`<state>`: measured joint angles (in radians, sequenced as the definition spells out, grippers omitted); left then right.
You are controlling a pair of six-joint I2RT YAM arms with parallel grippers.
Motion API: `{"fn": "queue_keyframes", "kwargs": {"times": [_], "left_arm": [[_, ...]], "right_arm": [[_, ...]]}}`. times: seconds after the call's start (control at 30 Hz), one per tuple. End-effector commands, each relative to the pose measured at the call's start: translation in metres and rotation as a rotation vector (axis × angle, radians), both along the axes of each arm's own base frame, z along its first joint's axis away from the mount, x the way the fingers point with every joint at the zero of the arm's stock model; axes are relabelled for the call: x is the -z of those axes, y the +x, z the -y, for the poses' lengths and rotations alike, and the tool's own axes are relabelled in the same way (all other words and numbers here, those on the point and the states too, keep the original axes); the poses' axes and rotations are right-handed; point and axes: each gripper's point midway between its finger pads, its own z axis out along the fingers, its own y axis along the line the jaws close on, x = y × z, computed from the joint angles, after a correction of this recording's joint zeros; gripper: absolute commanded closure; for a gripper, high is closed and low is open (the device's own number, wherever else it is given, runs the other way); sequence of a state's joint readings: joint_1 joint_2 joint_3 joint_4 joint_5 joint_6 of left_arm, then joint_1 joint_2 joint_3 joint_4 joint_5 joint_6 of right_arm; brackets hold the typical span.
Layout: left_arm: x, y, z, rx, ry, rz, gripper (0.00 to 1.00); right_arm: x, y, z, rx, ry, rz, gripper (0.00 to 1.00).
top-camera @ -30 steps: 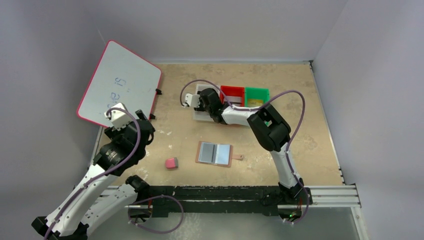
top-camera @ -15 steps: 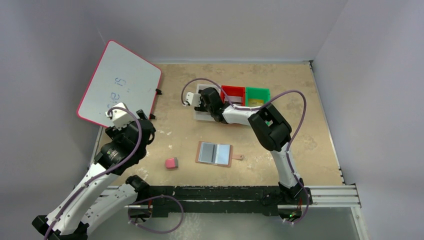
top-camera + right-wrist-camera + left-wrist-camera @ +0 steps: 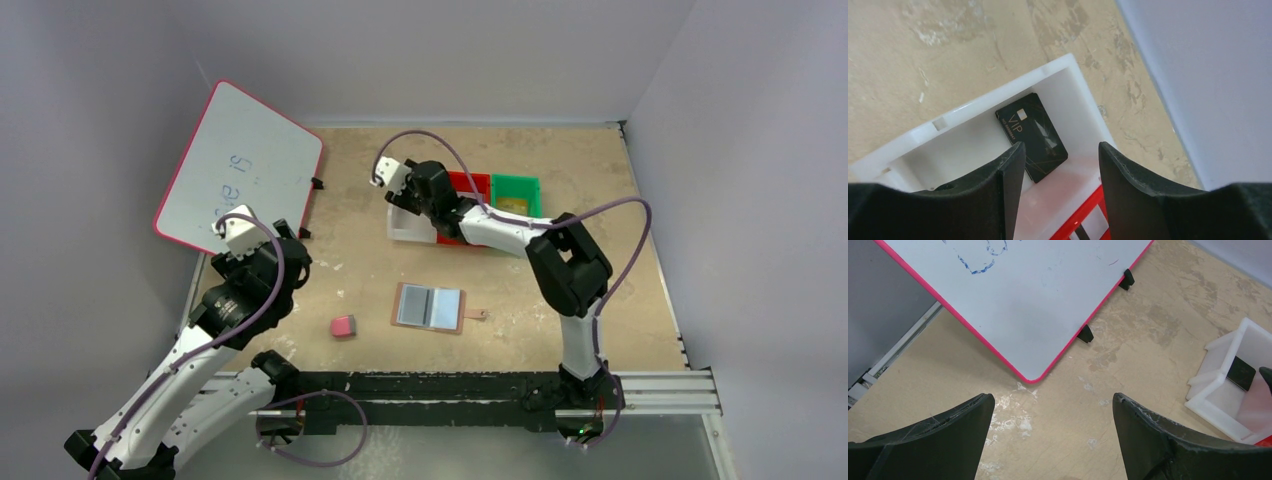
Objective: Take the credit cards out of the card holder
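Card holder (image 3: 429, 307) lies open on the counter (image 3: 360, 270); black card (image 3: 1031, 136) sits in white bin (image 3: 993, 95) under the spread, empty right tool (image 3: 1060, 150) (left tool (image 3: 1053, 397) spread too); dropping lower could snag the bin wall.

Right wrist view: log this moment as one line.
right tool: open, above white bin | black card: flat in bin | holder: open on table | left tool: open, empty

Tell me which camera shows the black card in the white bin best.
The right wrist view: the black card lies in the white bin, close up, VIP print readable. The left wrist view shows it small at the edge; the top view hides it.
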<state>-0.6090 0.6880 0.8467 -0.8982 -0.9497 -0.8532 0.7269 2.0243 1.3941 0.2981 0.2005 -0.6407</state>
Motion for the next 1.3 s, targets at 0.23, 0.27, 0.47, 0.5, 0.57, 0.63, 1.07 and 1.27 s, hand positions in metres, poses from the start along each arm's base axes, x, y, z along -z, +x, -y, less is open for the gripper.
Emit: {"fn": "queue_keyframes", "kwargs": {"times": [0.23, 0.27, 0.47, 0.5, 0.57, 0.63, 1.07, 1.27], "left_arm": [[-0.008, 0.002, -0.002, -0.019, -0.013, 0.039, 0.12], [-0.007, 0.002, -0.002, -0.02, -0.011, 0.038, 0.12], [-0.007, 0.003, -0.002, -0.021, -0.009, 0.036, 0.12], [-0.007, 0.002, -0.002, -0.021, -0.009, 0.036, 0.12], [-0.007, 0.002, -0.002, -0.02, -0.009, 0.035, 0.12], [-0.007, 0.002, -0.003, -0.021, -0.01, 0.036, 0.12], [-0.008, 0.002, -0.003, -0.021, -0.013, 0.041, 0.12], [-0.008, 0.001, -0.003, -0.024, -0.013, 0.042, 0.12]], "right_arm": [[-0.005, -0.037, -0.005, 0.215, 0.358, -0.34, 0.43], [-0.009, -0.045, -0.01, 0.191, 0.395, -0.366, 0.43], [-0.044, -0.083, -0.031, 0.007, 0.547, -0.442, 0.33], [-0.042, -0.088, -0.032, -0.006, 0.549, -0.464, 0.3], [-0.037, -0.096, -0.034, -0.026, 0.54, -0.507, 0.26], [-0.027, -0.102, -0.036, -0.04, 0.527, -0.552, 0.25], [0.029, -0.095, -0.034, 0.019, 0.367, -0.648, 0.24], [0.039, -0.1, -0.034, 0.005, 0.338, -0.679, 0.26]]}}
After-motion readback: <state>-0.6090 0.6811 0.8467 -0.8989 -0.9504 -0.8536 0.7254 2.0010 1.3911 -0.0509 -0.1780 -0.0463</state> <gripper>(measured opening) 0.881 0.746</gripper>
